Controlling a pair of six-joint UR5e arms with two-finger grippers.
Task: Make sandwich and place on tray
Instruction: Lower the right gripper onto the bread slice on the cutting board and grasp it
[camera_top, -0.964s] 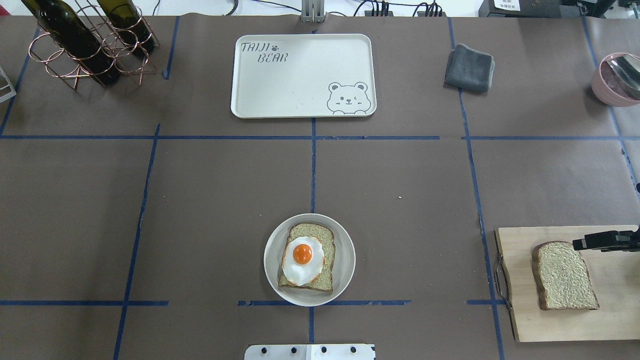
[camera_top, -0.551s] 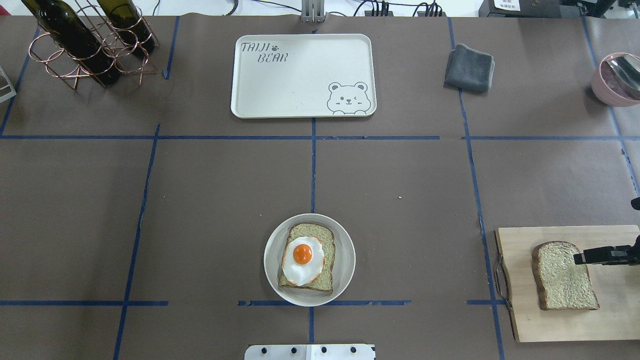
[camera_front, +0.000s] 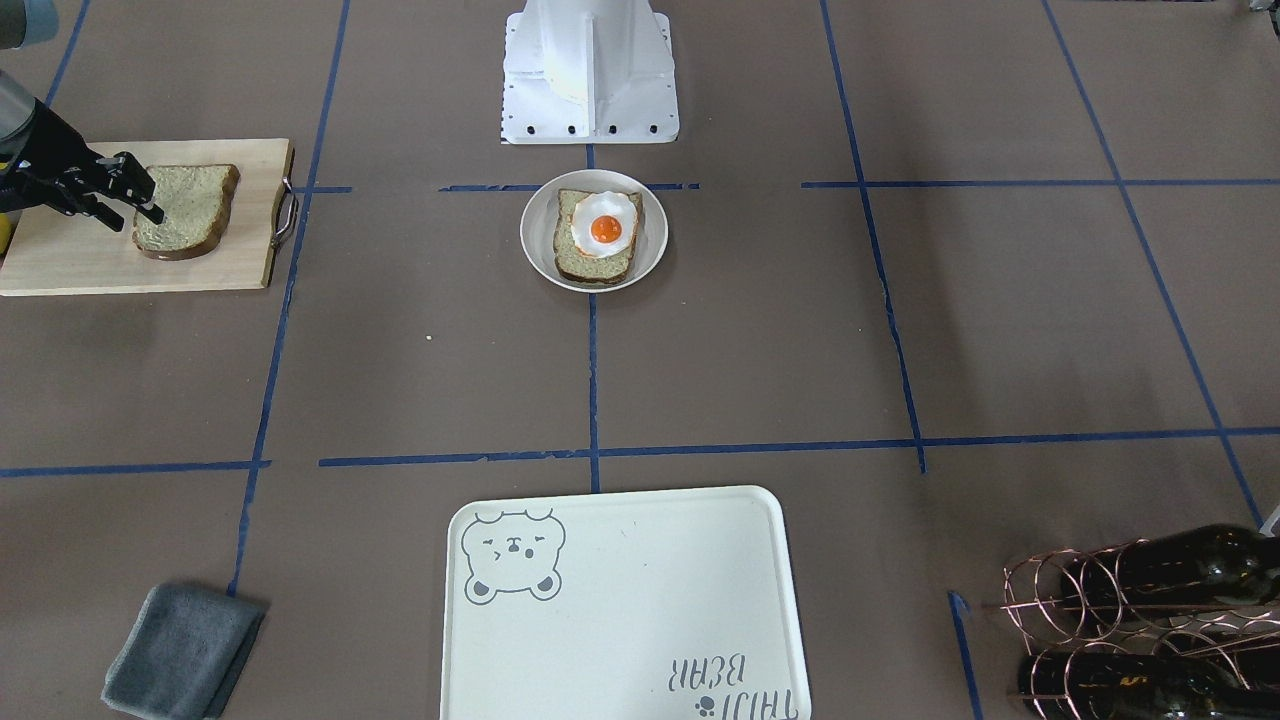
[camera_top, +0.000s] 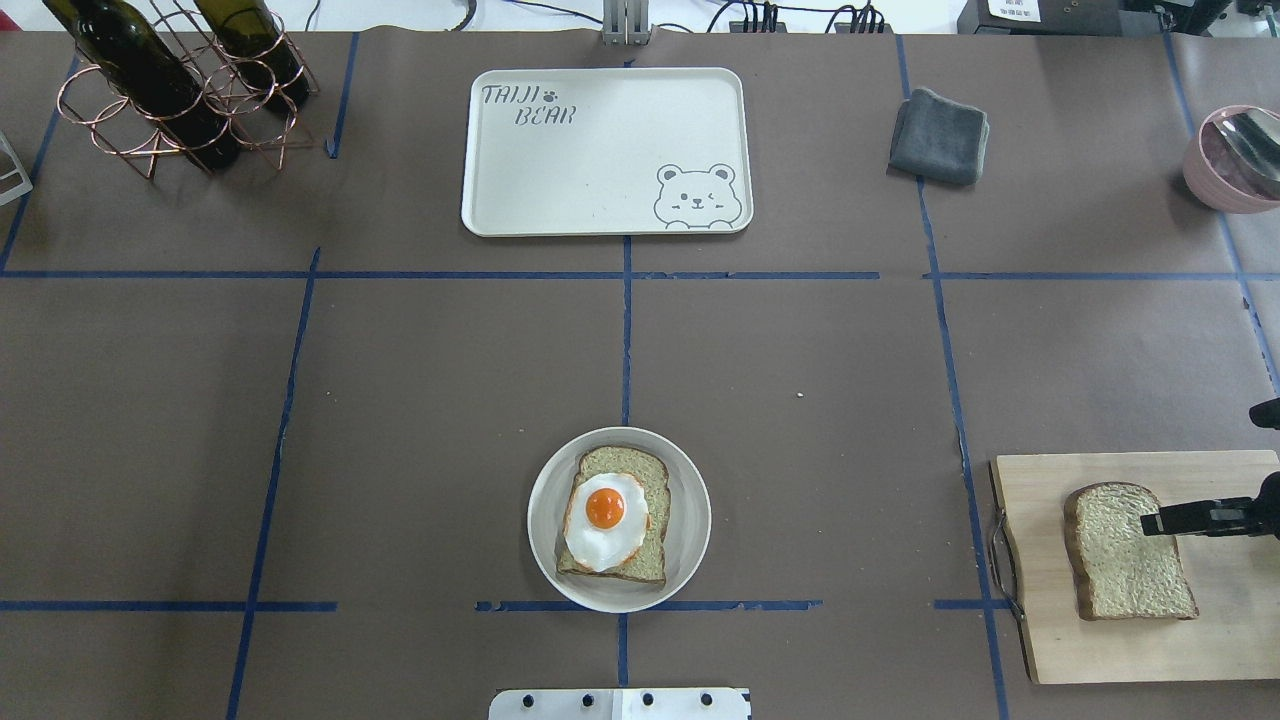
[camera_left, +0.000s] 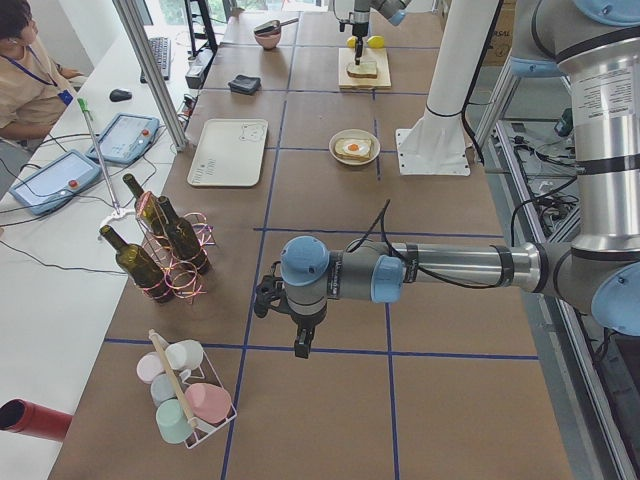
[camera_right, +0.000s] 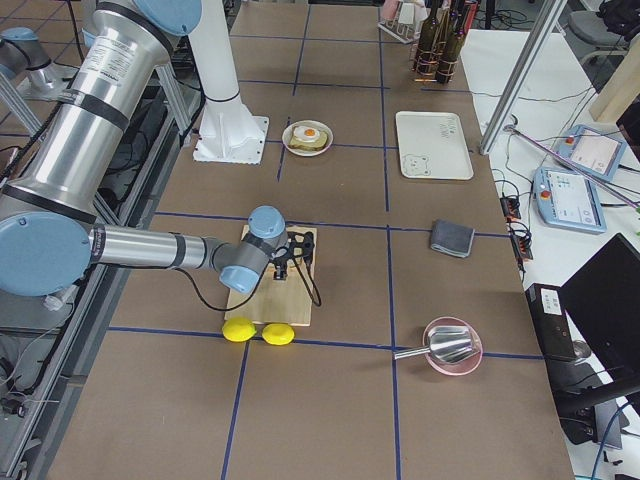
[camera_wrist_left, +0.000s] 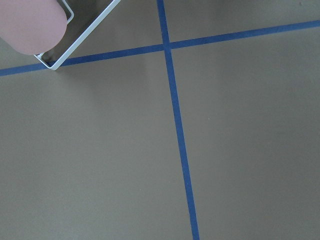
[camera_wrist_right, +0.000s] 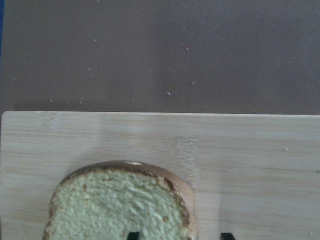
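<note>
One speckled bread slice (camera_top: 650, 475) lies on a small round white plate (camera_top: 693, 500) with a fried egg (camera_top: 605, 520) on top. The second slice (camera_top: 1120, 560) lies flat on the wooden cutting board (camera_top: 1230, 640). My right gripper (camera_top: 1150, 523) is open and hangs over that slice's right side. In the right wrist view one fingertip (camera_wrist_right: 132, 235) is over the bread (camera_wrist_right: 115, 205) and the other is over the board. The cream bear tray (camera_top: 600, 150) stands bare at the far middle. My left gripper (camera_left: 300, 345) shows only in the exterior left view, and I cannot tell its state.
A copper rack with wine bottles (camera_top: 170, 80) stands far left. A grey cloth (camera_top: 938, 135) and a pink bowl with a spoon (camera_top: 1230, 160) are far right. Two lemons (camera_right: 255, 332) lie beside the board. A rack of pastel cups (camera_left: 190, 400) stands near my left gripper.
My right gripper has moved toward the robot's side of the board, from beside the slice's top corner to over its right side. The bread, plate and tray have not moved.
</note>
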